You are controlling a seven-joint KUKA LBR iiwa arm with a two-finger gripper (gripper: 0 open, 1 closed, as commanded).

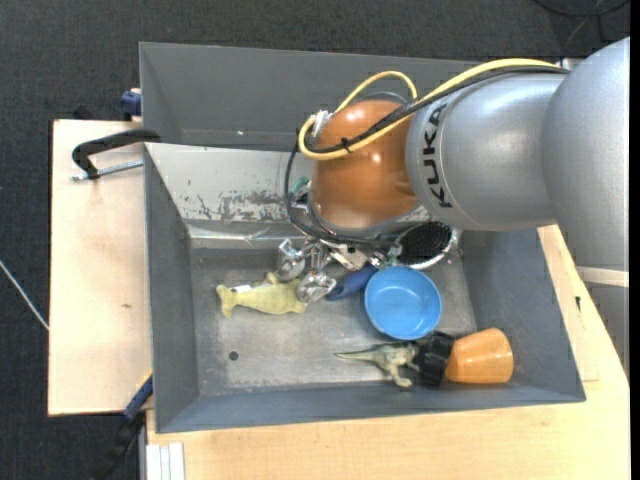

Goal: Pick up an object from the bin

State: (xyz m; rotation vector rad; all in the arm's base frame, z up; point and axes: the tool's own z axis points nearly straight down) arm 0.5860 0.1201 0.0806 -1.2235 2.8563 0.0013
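We see the grey bin [170, 268], the blue bowl [402, 304] right of middle, and a pale yellow toy animal [262, 299] mid-floor. The end effector [306, 266] is at its right end; we cannot tell its opening or hold. We judge approach; next, close and lift.

Single camera, high above bin [250, 368], angled down, fairly close; arm [500, 158] in from right.

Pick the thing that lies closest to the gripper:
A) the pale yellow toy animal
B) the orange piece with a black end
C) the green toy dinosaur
A: the gripper hangs just over the right-hand end of the pale yellow toy animal, while the green toy dinosaur and the orange piece with a black end lie farther off, toward the view's lower right.
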